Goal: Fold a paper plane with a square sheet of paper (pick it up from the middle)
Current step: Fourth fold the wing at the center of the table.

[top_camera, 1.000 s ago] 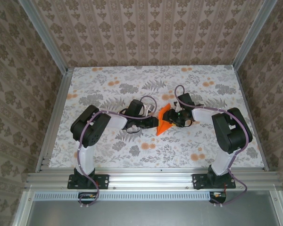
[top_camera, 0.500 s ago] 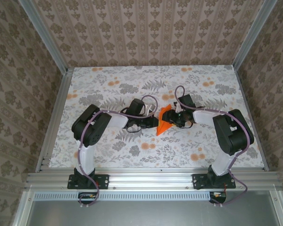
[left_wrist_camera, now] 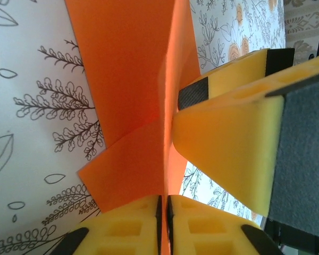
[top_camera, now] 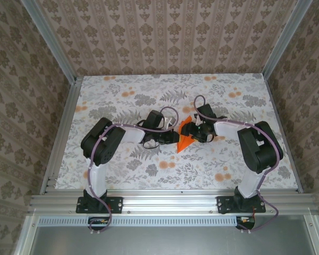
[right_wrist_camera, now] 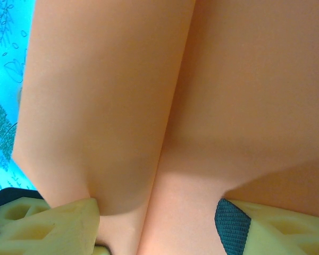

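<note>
The left arm rises from its base at the near left edge of the counter (top_camera: 122,90), bends at a raised elbow, and stretches its forearm low and to the right toward the middle. There the left gripper (top_camera: 170,138) is closed on the left edge of the sheet of paper (top_camera: 184,139). The left wrist view shows its two yellow fingers pressed together with only the thin orange sheet between them (left_wrist_camera: 164,201). The sheet of paper sits at the centre of the counter between the two grippers. It is partly folded and narrows to a point toward the near side. Up close (left_wrist_camera: 127,79) it has a sharp crease, with one flap spread over the printed leaves and another standing up from it. Just to the right, the right gripper (top_camera: 190,130) meets the sheet from the opposite side, and one of its fingers (left_wrist_camera: 228,149) rests against the raised flap. In the right wrist view its fingers stand well apart (right_wrist_camera: 157,218), one on each side of the creased paper (right_wrist_camera: 122,79), so the gripper is open rather than pinching. The right arm mirrors the left: base at the near right edge, elbow raised, and forearm reaching left and low toward the centre.
</note>
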Available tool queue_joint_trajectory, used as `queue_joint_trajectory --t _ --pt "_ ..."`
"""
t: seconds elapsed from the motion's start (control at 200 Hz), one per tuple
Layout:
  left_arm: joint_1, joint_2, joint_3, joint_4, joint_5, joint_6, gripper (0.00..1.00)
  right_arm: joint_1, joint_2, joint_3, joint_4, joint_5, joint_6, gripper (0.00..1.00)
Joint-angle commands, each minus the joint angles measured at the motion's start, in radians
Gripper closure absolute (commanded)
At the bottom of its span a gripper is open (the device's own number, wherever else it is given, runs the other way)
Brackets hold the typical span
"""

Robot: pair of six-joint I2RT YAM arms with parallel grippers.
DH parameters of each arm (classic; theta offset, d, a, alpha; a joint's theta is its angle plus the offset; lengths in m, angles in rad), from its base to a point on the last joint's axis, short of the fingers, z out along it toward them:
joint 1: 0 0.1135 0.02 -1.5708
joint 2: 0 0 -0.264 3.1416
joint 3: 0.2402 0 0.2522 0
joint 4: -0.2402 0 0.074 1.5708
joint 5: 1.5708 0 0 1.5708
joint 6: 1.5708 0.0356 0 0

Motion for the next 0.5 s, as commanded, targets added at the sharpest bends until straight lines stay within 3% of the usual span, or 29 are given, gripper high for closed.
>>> queue_joint_trajectory --t 0.0,0.16,0.495 --pt "0.011 -0.017 0.013 -0.021 0.003 0.025 0.8 -0.001 0.122 -0.05 -0.208 0.26 0.022 0.34" --pt "0.038 -0.089 -0.031 -0.009 -0.019 0.017 0.7 0.013 0.128 -0.033 -0.24 0.294 0.043 0.36" --pt "0.05 -0.157 -0.141 0.086 -0.124 -0.064 0.68 0.049 0.15 -0.003 -0.28 0.35 0.108 0.38"
